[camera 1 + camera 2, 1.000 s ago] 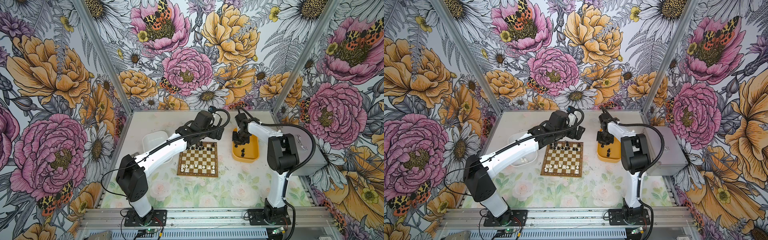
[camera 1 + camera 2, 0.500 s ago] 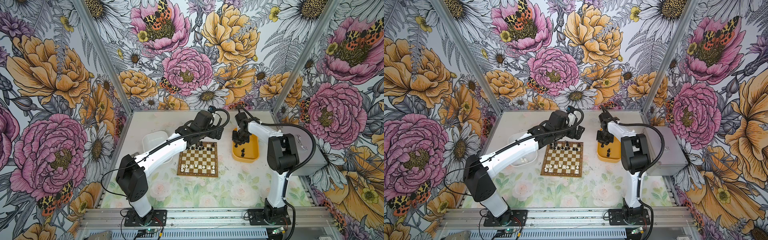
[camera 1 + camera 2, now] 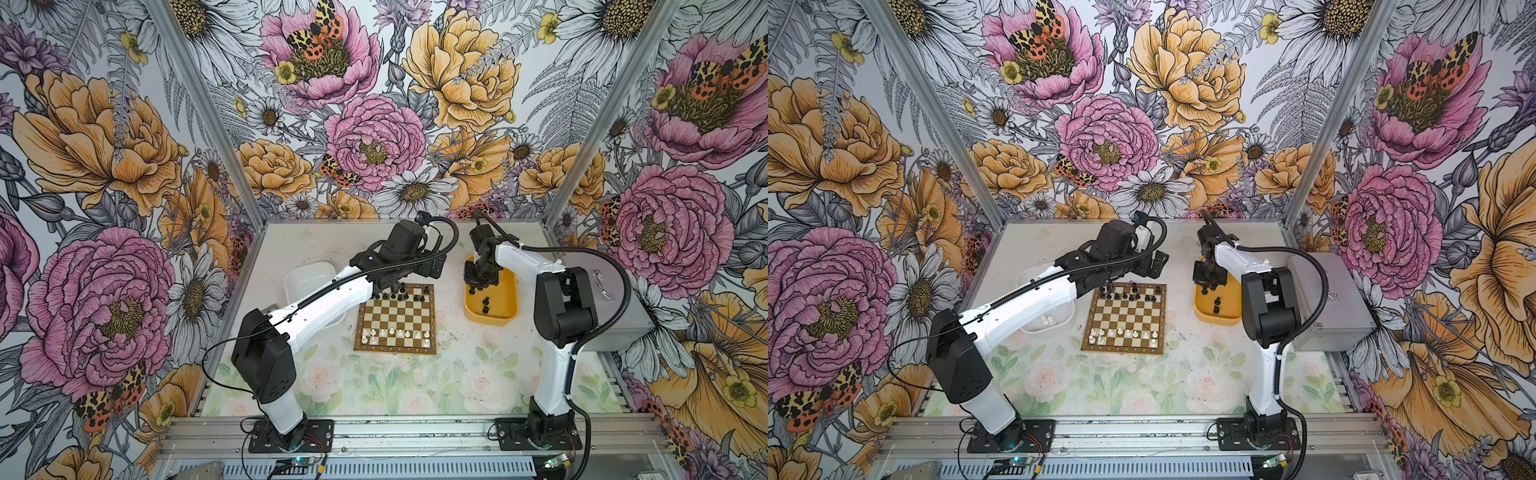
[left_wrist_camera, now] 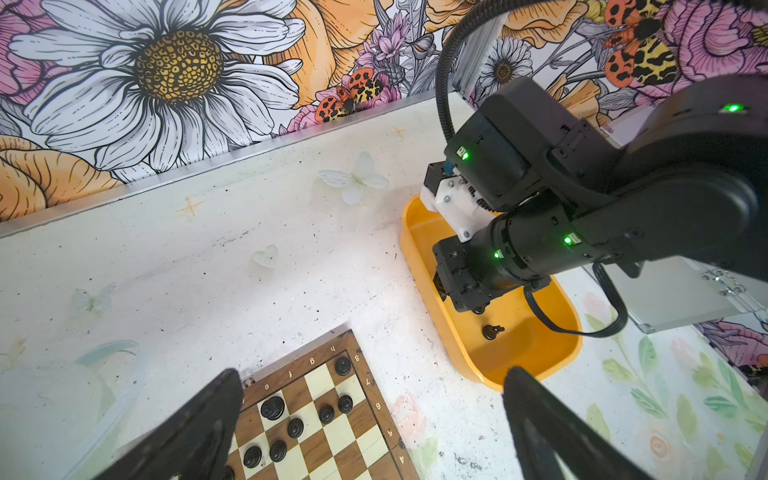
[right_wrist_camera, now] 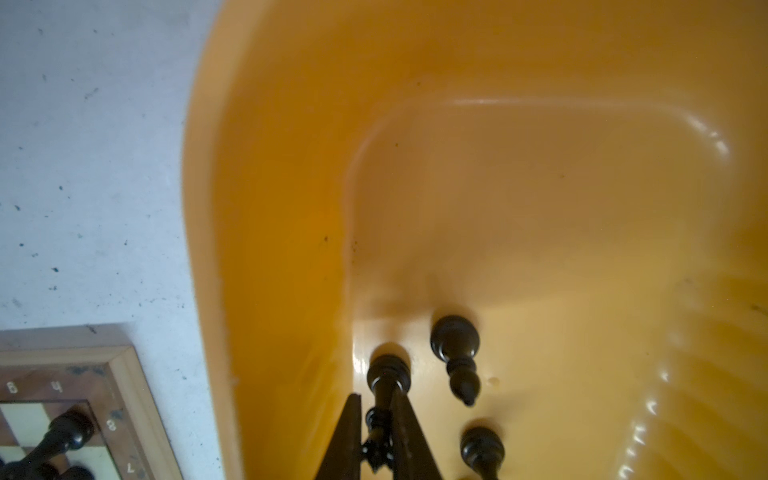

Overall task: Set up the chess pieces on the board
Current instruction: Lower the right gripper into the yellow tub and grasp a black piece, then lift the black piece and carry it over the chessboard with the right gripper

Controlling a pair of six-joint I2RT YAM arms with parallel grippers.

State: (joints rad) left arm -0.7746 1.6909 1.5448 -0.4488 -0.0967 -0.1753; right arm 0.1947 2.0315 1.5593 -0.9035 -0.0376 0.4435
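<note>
Roughly half done, going by black pieces (image 3: 392, 296) on the far rows of the board (image 3: 397, 316), white pieces (image 3: 400, 333) along its near row, more waiting in the yellow tray (image 3: 492, 321), right gripper (image 5: 376, 436) pinching a tall black piece (image 5: 387, 374) there, left gripper (image 4: 372, 382) spread wide

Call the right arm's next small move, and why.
Probably a short straight lift. The right gripper sits low in the yellow tray with its fingers pinched on a black piece. Two more black pieces lie close beside it, so rising clear before heading to the board seems safest.
</note>
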